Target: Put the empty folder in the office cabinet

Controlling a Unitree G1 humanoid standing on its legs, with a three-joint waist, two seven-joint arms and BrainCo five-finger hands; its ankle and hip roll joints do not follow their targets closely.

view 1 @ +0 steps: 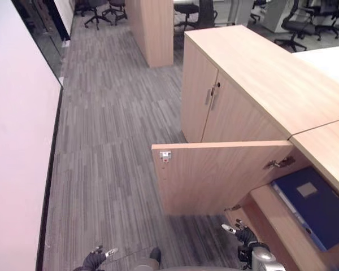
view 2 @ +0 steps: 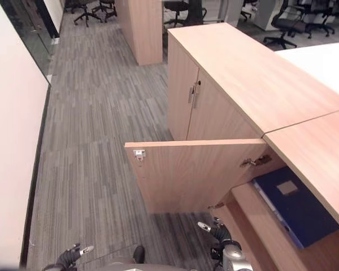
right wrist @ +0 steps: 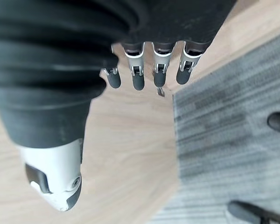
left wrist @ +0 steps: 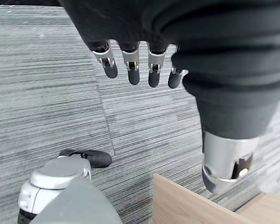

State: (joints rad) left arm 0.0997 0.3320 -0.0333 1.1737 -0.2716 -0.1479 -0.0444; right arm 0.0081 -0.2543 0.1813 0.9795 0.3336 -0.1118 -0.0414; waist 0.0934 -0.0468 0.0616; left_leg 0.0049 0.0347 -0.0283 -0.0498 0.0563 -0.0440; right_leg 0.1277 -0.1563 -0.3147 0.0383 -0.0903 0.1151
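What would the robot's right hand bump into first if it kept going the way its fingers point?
Probably the open cabinet door. The right hand points up toward its lower edge, though depth is hard to judge.

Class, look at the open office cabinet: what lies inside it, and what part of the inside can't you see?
Inside the cabinet, a blue folder lies flat on the shelf. The worktop hides the folder's far end and the compartment's back.

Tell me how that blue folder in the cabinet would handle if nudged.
The blue folder lies flat on the shelf, so it would probably slide, not tip. It looks stiff-covered and thin, likely light. The smooth wood may let it slip easily.
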